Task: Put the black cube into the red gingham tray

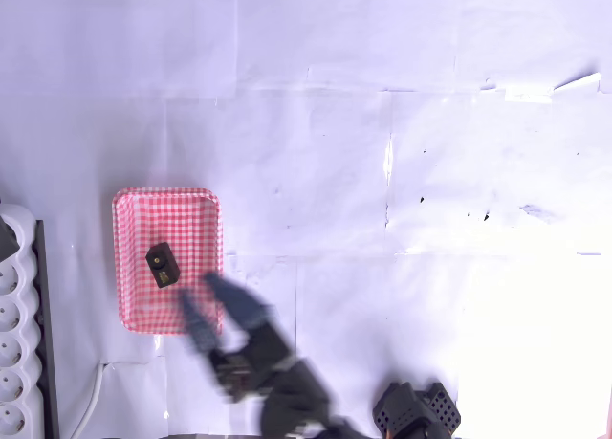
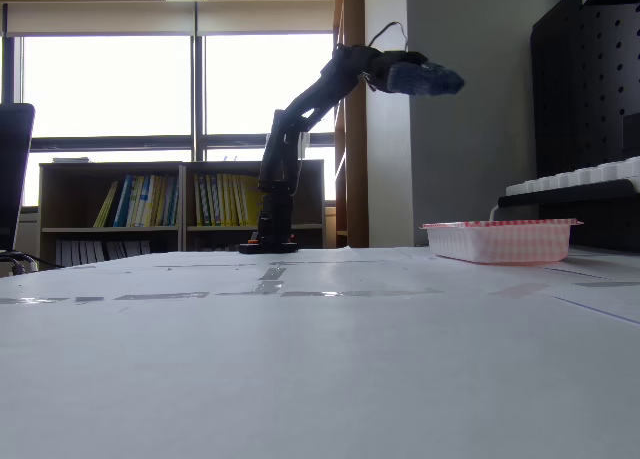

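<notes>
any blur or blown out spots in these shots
Overhead view: the blue-tipped gripper is motion-blurred, and the white paper-covered table washes out at lower right. Fixed view: bright windows backlight the dark arm, leaving it near silhouette.

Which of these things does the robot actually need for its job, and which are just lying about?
Part of the job:
- small matte black cube, lying inside the tray
- rectangular red-and-white gingham tray
- the arm's gripper, open, raised above the tray's edge

Just lying about:
- white power strip
- white cable
- bookshelf
</notes>
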Controlling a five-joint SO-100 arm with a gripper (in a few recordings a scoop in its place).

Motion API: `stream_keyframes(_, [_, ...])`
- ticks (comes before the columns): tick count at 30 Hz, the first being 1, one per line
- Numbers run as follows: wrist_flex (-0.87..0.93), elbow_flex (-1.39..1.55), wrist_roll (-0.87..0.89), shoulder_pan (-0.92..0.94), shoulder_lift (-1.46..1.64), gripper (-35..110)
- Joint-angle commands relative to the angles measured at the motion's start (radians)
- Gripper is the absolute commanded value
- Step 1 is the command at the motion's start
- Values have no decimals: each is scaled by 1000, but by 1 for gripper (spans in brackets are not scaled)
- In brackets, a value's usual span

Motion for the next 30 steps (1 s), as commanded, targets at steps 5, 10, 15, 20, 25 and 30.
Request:
stream_keyframes(5, [-106,-1100,195,327,-1049,0])
stream_keyframes(10, [-104,-1661,325,456,-1301,0])
stream_keyframes(15, [193,-1750,325,522,-1459,0])
stream_keyframes(20, [462,-1750,371,591,-1557,0])
stream_keyframes(25, [607,-1750,371,638,-1591,0])
stream_keyframes(30, [624,-1750,373,647,-1591,0])
